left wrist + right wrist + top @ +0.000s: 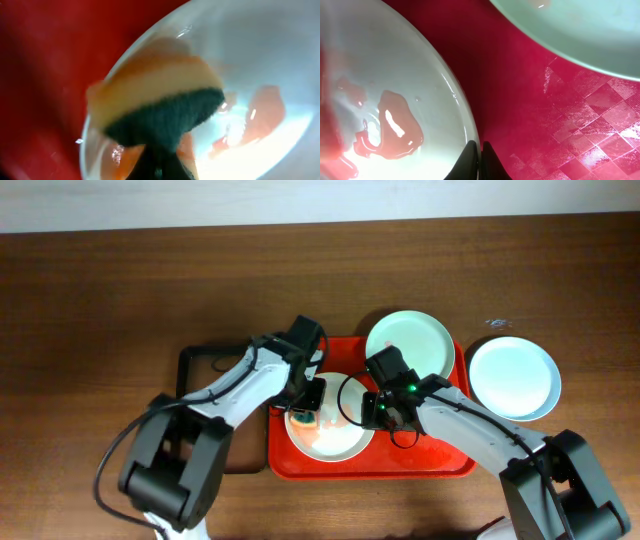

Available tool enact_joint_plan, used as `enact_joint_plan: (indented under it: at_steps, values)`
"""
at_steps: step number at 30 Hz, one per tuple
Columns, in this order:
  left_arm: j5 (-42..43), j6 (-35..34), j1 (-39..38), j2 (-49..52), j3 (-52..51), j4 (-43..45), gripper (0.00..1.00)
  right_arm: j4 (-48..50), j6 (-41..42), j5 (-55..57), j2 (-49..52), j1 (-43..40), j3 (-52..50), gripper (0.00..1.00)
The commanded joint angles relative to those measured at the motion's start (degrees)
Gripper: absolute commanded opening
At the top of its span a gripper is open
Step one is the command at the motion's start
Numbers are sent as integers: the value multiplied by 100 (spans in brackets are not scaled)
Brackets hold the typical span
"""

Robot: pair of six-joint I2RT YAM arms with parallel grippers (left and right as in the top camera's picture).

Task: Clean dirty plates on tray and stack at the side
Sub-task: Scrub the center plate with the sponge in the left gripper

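The red tray [440, 460] holds two plates. The front-left plate [340, 442] has red smears at its centre [395, 127]. My left gripper [305, 402] is shut on a yellow-and-green sponge [160, 95] and presses it onto this plate [280, 60]; its fingers [160, 167] show only as a dark blur. My right gripper [378, 410] is shut on the same plate's right rim, with its fingers [480, 150] together on the edge. A plate with a small red smear lies at the tray's back right [580, 30]. A third plate [513, 377] rests on the table right of the tray.
A smaller black-rimmed brown tray [200, 360] lies left of the red tray, under my left arm. The wooden table [100, 300] stretches around both trays. Bare red tray floor [545, 110] shows between the two plates.
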Motion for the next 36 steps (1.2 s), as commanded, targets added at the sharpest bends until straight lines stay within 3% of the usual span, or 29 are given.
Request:
enact_joint_plan:
  at_steps: [1, 3, 4, 7, 11, 16, 25, 26, 28, 29, 31, 33, 36]
  values:
    - [848, -72, -26, 474, -31, 31, 0, -2, 63, 52, 33, 11, -33, 4]
    - [2041, 297, 15, 289, -17, 26, 0, -4, 61, 52, 33, 11, -33, 4]
    - [2068, 297, 52, 83, -17, 26, 0, -7, 61, 52, 33, 11, -33, 4]
    - [955, 87, 85, -719, -17, -22, 0, -4, 61, 52, 33, 11, -33, 4]
    - [-98, -251, 61, -787, -280, -109, 0, -4, 63, 52, 33, 11, -33, 4]
    - [-155, -704, -26, -780, -1421, 1049, 0, -2, 63, 52, 33, 11, -33, 4]
    - [-7, -706, -417, -761, -1659, 1469, 0, -2, 63, 50, 33, 11, -33, 4]
    - [68, -730, -428, -761, -1659, 1467, 0, -2, 63, 50, 33, 11, -33, 4]
    - [1460, -673, -428, -763, -1650, 1602, 0, 0, 63, 52, 33, 11, -33, 4]
    - [1740, -492, -404, -763, -1604, 1620, 0, 0, 63, 50, 33, 11, -33, 4]
    - [1862, 4, -15, -868, -841, 791, 0, -7, 61, 52, 33, 11, -33, 4]
    - [632, 46, 531, -1115, 146, -363, 0, -7, 61, 52, 33, 11, -33, 4]
    - [-420, 46, 1215, -1342, 745, -1309, 0, -7, 59, 52, 33, 11, -33, 4]
